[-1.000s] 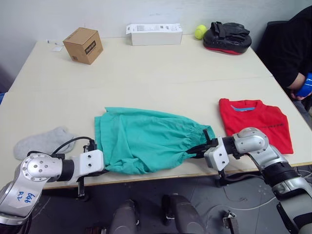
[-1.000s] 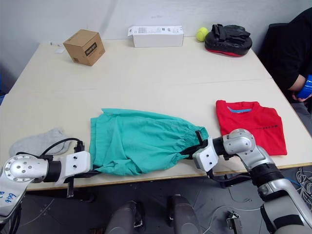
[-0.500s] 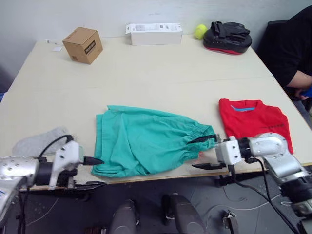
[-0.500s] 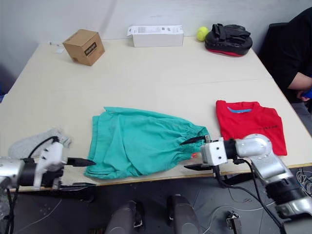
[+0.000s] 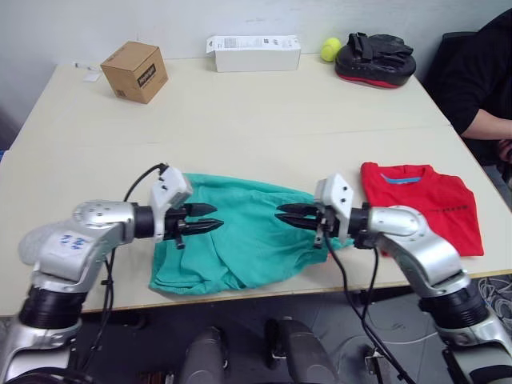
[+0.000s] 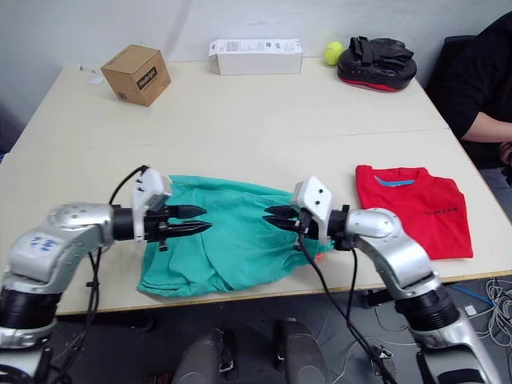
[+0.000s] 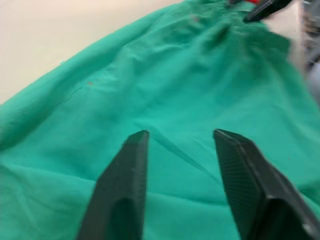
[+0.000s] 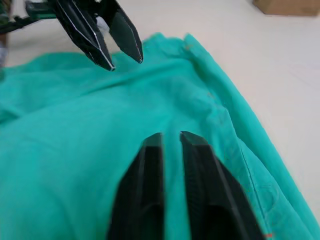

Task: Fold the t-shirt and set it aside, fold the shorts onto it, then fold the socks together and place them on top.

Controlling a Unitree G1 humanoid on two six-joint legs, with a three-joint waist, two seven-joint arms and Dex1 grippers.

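The shorts (image 5: 236, 240) lie at the table's (image 5: 264, 120) near edge, with the t-shirt (image 5: 428, 204) to their right and a sock (image 5: 32, 240) to their left. The left gripper (image 5: 210, 221) and right gripper (image 5: 284, 217) face each other over the shorts. Along the far edge sit a cardboard box (image 5: 134, 72) at left, then a long box (image 5: 254, 54), a ball (image 5: 329, 50) and a pad (image 5: 376, 60).

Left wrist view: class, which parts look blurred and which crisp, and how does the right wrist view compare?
Left wrist view: the shorts smear towards the far edge, where a black gripper tip is streaked; its own fingers are fairly crisp. Right wrist view: its fingers are soft up close, while the left gripper beyond is sharper.
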